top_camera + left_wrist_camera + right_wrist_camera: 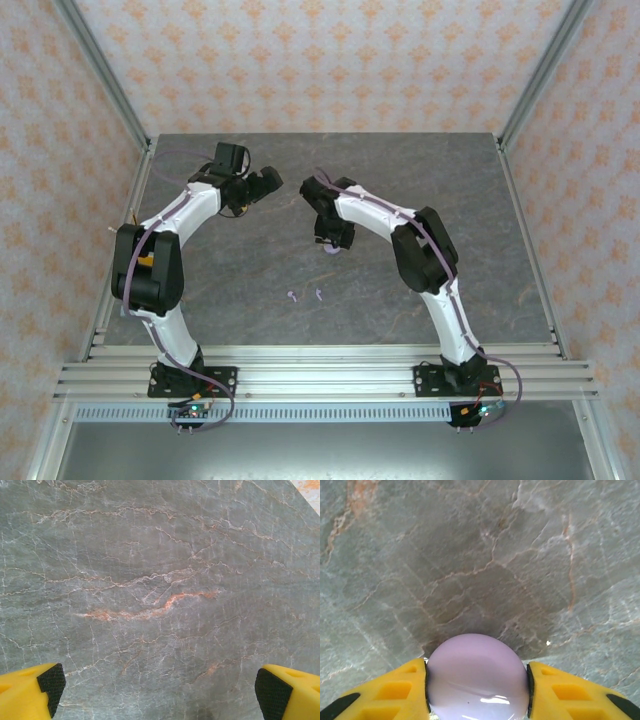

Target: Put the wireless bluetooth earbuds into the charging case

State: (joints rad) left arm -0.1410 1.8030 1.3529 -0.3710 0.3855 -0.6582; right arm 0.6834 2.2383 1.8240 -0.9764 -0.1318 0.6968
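Note:
Two tiny pale purple earbuds (291, 296) (319, 294) lie side by side on the grey marble table, in front of and between the arms. The pale purple earbuds are in view. My right gripper (476, 692) is shut on a round pale purple charging case (477, 672), its lid closed, resting on or just above the table. From above, the right gripper (331, 242) stands a little behind the earbuds, with the case (331, 251) peeking out below it. My left gripper (157, 687) is open over bare marble; from above, the left gripper (262, 183) hangs at the back left.
Aluminium frame posts (105, 85) (545, 70) and patterned walls close in the table (440, 170) on three sides. A ribbed metal rail (320, 375) with both arm bases runs along the near edge. Bare marble lies to the right and at the back.

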